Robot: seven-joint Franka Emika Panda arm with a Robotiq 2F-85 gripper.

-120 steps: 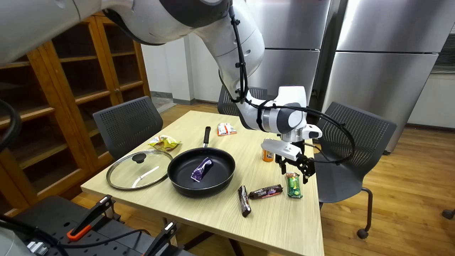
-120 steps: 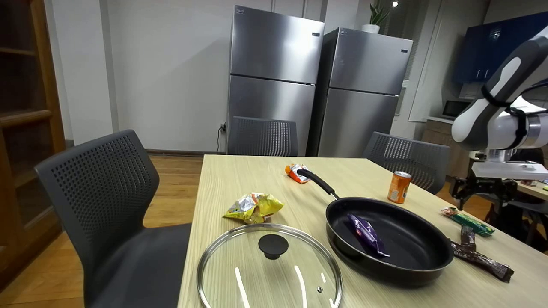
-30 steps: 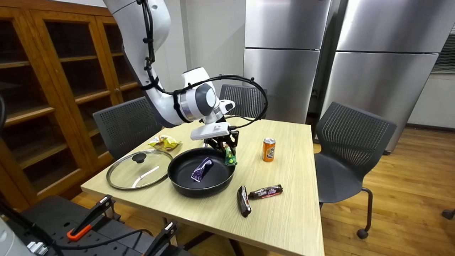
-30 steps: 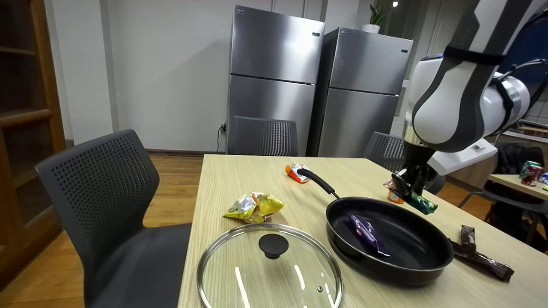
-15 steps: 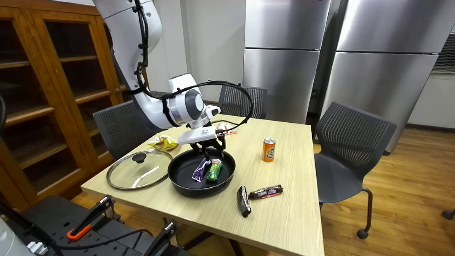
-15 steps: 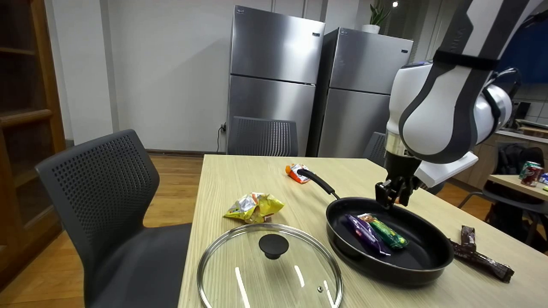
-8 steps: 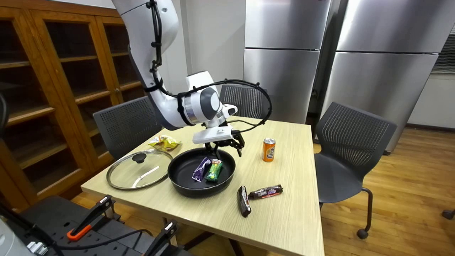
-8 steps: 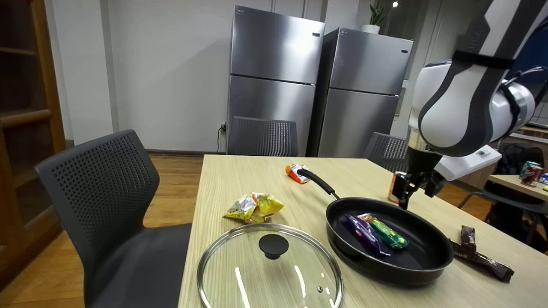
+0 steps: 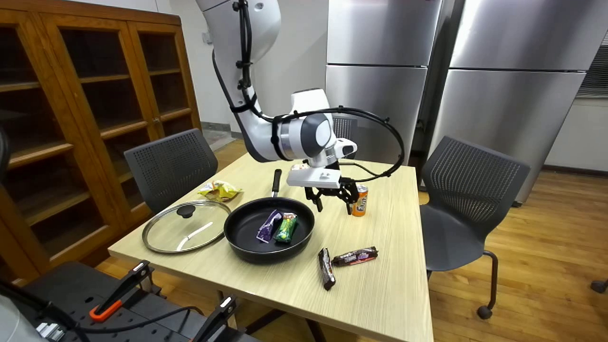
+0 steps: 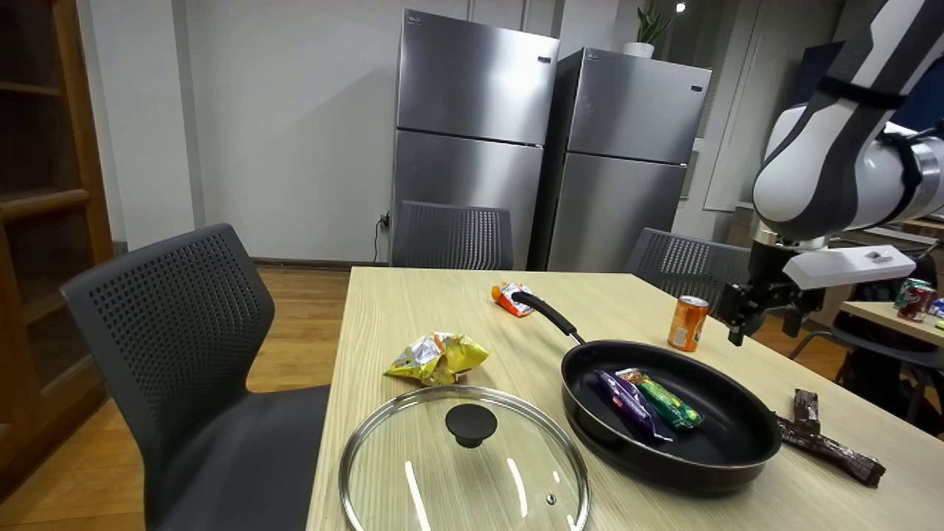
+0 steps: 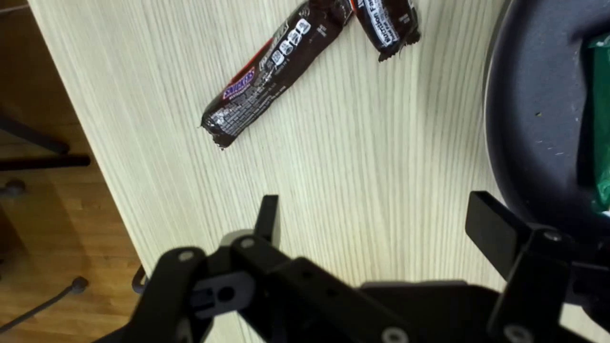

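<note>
"Is anything in the jaws?"

"No. The gripper (image 9: 335,209) hangs over the table (image 9: 380,294) with its fingers (image 11: 495,233) spread wide apart and nothing caught between them."

"What stands around it?"

"In an exterior view the frying pan (image 9: 244,225) lies to its left, with a purple packet (image 9: 269,227) and a green packet (image 9: 286,228) side by side inside. The orange can (image 9: 362,202) stands upright to its right, partly hidden by a finger; judging by both exterior views, the two don't touch."

"And the Snickers bar (image 9: 355,257)?"

"On the table, nearer than the gripper in that same view, running mostly left to right. A second bar (image 9: 326,269), just left of it, runs near to far; whether their ends touch I can't tell."

"So which relation counts most?"

"The slant, I'd judge. In the wrist view the Snickers bar lies past the fingertips, left of the middle of the gap, and its long axis runs aslant to the line between them, neither along that line nor square across it. As they stand, the jaws face it at an angle."
</note>
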